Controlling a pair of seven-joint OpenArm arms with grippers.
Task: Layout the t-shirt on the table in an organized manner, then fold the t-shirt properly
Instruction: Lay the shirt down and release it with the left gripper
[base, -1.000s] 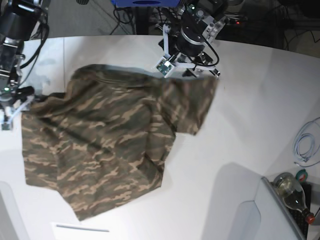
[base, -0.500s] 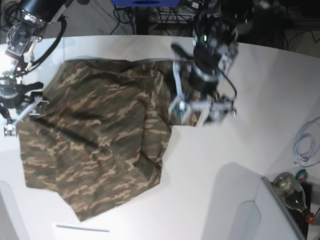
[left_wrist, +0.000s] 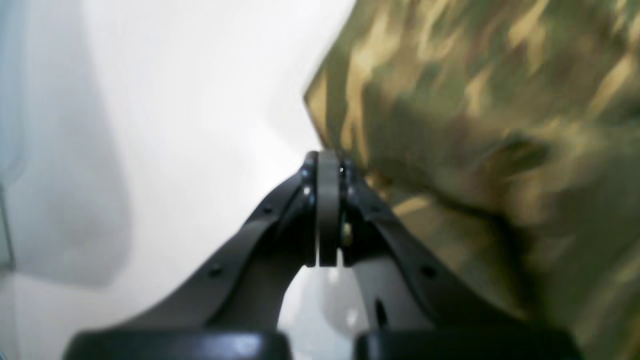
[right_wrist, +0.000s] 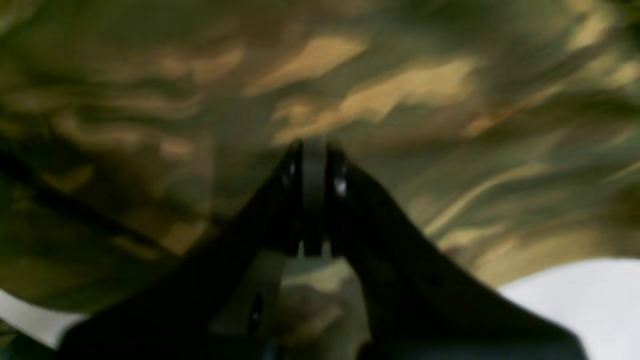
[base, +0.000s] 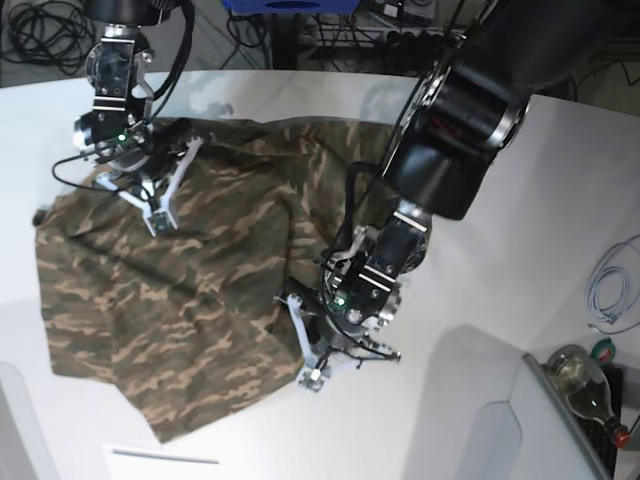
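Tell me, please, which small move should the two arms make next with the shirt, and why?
Probably lift slightly and draw the lower edge outward to flatten it. The left gripper is shut at the t-shirt edge, near the white table; the right gripper is shut over the cloth. The shirt lies crumpled and skewed in the base view.

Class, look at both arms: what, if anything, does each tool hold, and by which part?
Both tools are shut. The left tool sits at the t-shirt edge, the right tool over the cloth; whether either pinches fabric cannot be told.
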